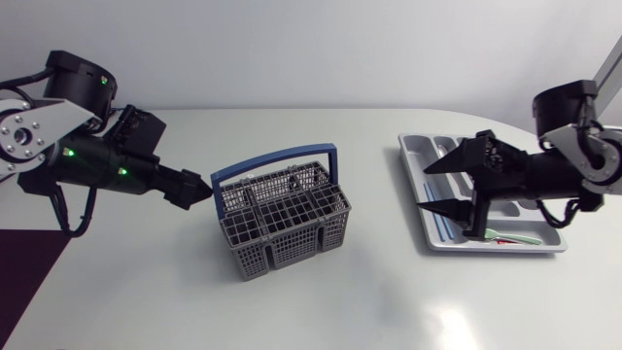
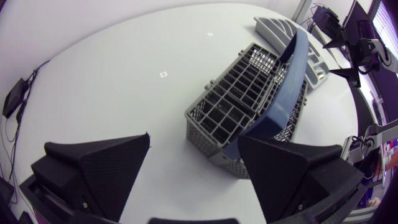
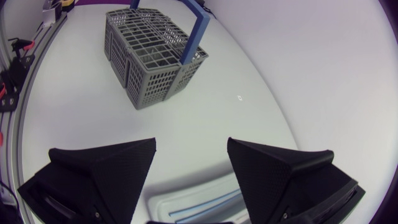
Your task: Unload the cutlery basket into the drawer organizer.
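1. My left gripper (image 1: 199,188) is spread wide with nothing between its fingers. The cutlery basket (image 1: 282,222) stands just ahead of the tips, not touching them.
2. My right gripper (image 1: 426,189) is also open and empty. It hangs over the drawer organizer (image 1: 420,148), whose rim shows under the fingers, with the basket well ahead.
3. A few thin coloured pieces (image 1: 505,236) lie in the organizer beside my right fingers.
4. Nothing pokes above the basket's grid, and I cannot tell whether anything lies low inside.
5. I judge the next step is to look for a remaining piece. I should enter one compartment from straight above, staying clear of the blue handle (image 2: 283,87).
6. The light basket may slide, so my left fingers could brace its near wall first.
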You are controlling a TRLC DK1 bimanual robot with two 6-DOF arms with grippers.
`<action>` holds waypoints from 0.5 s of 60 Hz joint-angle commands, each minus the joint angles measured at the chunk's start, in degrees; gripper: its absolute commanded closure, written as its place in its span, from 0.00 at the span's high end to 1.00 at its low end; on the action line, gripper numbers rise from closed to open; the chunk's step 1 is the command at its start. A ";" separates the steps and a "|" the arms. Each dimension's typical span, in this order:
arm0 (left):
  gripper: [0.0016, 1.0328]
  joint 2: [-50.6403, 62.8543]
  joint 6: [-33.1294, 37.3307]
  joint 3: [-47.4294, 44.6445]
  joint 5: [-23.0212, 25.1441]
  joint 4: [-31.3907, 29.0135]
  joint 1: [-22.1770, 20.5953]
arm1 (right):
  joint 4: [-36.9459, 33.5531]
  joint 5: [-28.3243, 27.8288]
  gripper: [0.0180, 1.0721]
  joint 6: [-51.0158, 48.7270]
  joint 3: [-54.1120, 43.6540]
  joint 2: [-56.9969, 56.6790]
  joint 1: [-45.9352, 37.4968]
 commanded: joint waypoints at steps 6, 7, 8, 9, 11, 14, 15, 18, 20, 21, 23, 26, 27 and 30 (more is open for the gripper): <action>0.95 -0.11 2.98 -2.52 -0.38 1.58 2.42 | 8.01 4.79 0.83 14.16 -3.08 5.02 8.10; 0.95 -0.11 3.42 -2.78 -0.56 2.02 3.13 | 8.45 5.14 0.83 14.69 -2.99 5.55 8.62; 0.95 -0.11 3.86 -3.04 -1.00 2.46 3.65 | 8.98 5.93 0.83 15.48 -2.91 6.34 9.59; 0.95 -0.11 4.03 -3.13 -1.08 2.64 3.92 | 9.33 6.72 0.83 15.92 -2.91 6.78 10.21; 0.95 0.07 4.74 -3.40 -1.61 3.16 5.15 | 10.04 8.04 0.83 16.71 -2.82 7.57 11.35; 0.95 0.33 5.97 -4.01 -1.96 3.96 6.55 | 11.53 9.71 0.83 18.47 -2.47 8.98 12.93; 0.95 0.42 6.14 -4.19 -2.05 4.31 6.82 | 11.79 9.89 0.83 18.74 -2.38 9.33 13.19; 0.95 1.04 6.49 -4.98 -2.40 5.63 7.34 | 12.50 11.03 0.83 19.79 -1.68 10.47 14.07; 0.95 2.09 7.20 -5.42 -3.28 6.24 7.34 | 12.67 11.82 0.83 20.49 -1.06 11.44 14.78; 0.95 2.44 7.46 -5.59 -3.46 6.33 7.26 | 13.02 12.09 0.83 21.11 -0.80 11.88 14.95; 0.95 3.41 7.72 -5.86 -3.54 6.68 6.99 | 13.90 12.44 0.83 22.16 -0.01 12.76 15.13; 0.95 4.99 7.81 -6.12 -3.98 7.29 6.29 | 14.25 13.58 0.83 23.74 1.31 14.16 15.48; 0.95 5.52 7.81 -6.12 -4.16 7.38 6.03 | 14.34 14.11 0.83 24.27 1.75 14.51 15.65; 0.95 6.75 7.81 -6.21 -4.25 8.00 5.23 | 15.31 15.25 0.83 26.47 2.81 15.66 15.83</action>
